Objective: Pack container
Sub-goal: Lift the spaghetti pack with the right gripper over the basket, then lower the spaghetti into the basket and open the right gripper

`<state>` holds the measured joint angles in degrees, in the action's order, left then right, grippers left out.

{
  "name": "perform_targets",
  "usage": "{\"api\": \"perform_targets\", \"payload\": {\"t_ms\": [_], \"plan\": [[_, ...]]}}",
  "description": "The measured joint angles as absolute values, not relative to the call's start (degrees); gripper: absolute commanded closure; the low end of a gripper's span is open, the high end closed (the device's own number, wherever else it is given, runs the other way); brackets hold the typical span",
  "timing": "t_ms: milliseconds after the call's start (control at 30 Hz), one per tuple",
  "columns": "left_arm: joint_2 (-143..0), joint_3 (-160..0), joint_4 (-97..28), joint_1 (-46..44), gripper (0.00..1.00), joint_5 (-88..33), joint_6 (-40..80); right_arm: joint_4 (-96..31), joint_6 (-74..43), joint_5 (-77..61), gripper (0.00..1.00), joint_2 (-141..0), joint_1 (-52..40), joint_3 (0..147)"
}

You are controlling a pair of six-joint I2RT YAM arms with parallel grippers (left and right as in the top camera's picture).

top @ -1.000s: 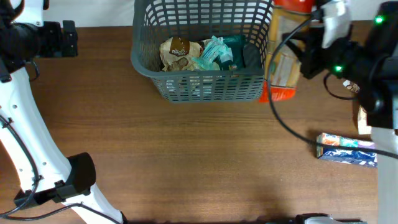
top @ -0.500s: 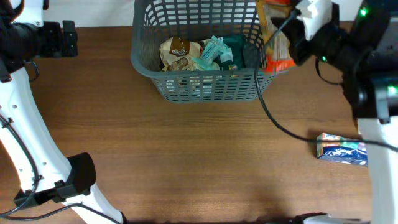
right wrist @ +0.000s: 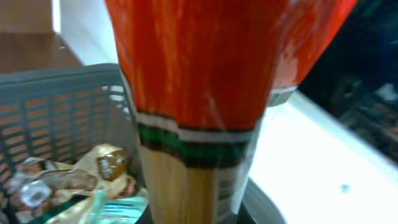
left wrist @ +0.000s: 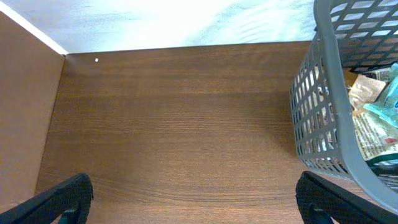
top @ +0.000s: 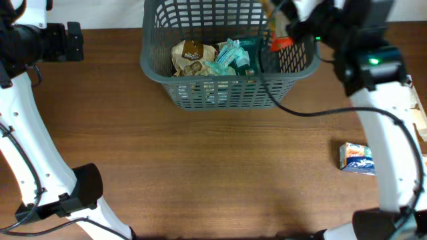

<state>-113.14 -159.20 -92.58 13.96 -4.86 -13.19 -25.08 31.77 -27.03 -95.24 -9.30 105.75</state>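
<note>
The dark grey basket (top: 152,67) stands at the back middle of the table, with a brown packet (top: 190,55) and a teal packet (top: 233,53) inside. My right gripper (top: 285,19) is shut on a tall packet (right wrist: 199,93), orange-red on top with a green band and a tan lower part. It hangs over the basket's right end, with an orange corner (top: 280,44) showing. This packet hides the fingers in the right wrist view, where the basket wall (right wrist: 56,118) is at left. My left gripper (left wrist: 199,196) is open and empty, left of the basket (left wrist: 323,106).
A blue packet (top: 357,159) lies on the table at the right. A tan object (top: 420,127) shows at the right edge. The left arm's base (top: 87,193) stands at the front left. Bare wood lies in front of the basket.
My right arm has carried the orange packet leftward, from beside the basket's right end to above its right part. The left arm has not moved.
</note>
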Motion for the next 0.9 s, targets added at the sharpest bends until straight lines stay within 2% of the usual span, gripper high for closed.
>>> {"api": "perform_targets", "payload": {"t_ms": [233,533,600,633,700,767,800,900], "plan": [[-113.1,-159.2,-92.6,14.0,0.01,-4.9,-13.2,-21.9,31.7,-23.3,0.96,-102.8,-14.6,105.8],[-113.1,-159.2,-92.6,14.0,0.01,-4.9,-13.2,-22.1,27.7,-18.6,0.95,-106.8,-15.0,105.8],[-113.1,-159.2,-92.6,14.0,0.01,-4.9,-13.2,-22.7,26.8,-18.4,0.76,-107.1,-15.1,105.8],[-113.1,-159.2,-92.6,14.0,0.01,-4.9,-13.2,-22.9,26.2,-18.2,0.71,-107.3,-15.2,105.8],[-113.1,-159.2,-92.6,14.0,0.01,-4.9,-13.2,-22.8,25.5,-17.4,0.50,-107.4,-15.7,105.8],[-113.1,-159.2,-92.6,14.0,0.01,-4.9,-13.2,-22.0,24.0,-15.8,0.41,-107.3,-16.4,106.0],[-113.1,-159.2,-92.6,14.0,0.01,-4.9,-13.2,-22.0,23.2,-14.9,0.32,-107.0,-16.8,106.1],[-113.1,-159.2,-92.6,14.0,0.01,-4.8,-13.2,-23.6,20.7,-12.1,0.30,-105.1,-17.6,106.3]]}}
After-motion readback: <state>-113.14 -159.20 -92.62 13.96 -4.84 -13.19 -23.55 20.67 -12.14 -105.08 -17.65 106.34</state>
